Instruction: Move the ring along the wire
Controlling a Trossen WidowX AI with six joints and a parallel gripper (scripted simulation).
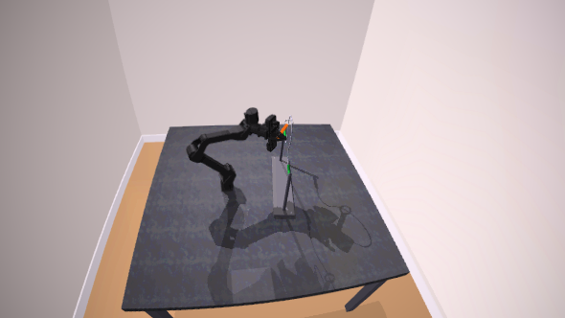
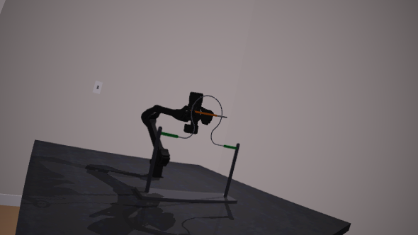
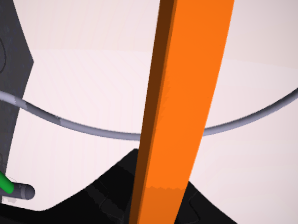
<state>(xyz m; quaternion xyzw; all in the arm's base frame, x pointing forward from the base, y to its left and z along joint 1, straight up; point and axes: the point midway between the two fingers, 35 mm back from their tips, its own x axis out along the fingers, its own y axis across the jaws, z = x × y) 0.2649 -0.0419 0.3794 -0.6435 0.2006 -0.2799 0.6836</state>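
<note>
My gripper is shut on the orange handle. In the exterior view the handle lies nearly level across the wire's arch. The ring is seen edge-on at the arch's right side, at the grey wire; it looks threaded. The wire crosses beyond the handle in the wrist view; whether they touch I cannot tell. The green parts adjoin the left post and right post, below the ring. The ring is outside the wrist view.
Both posts stand on a flat base on the dark table. The arm reaches in from the side of its base. The lower bends of the wire lie below the gripper in the exterior view. Shadows fall across the table.
</note>
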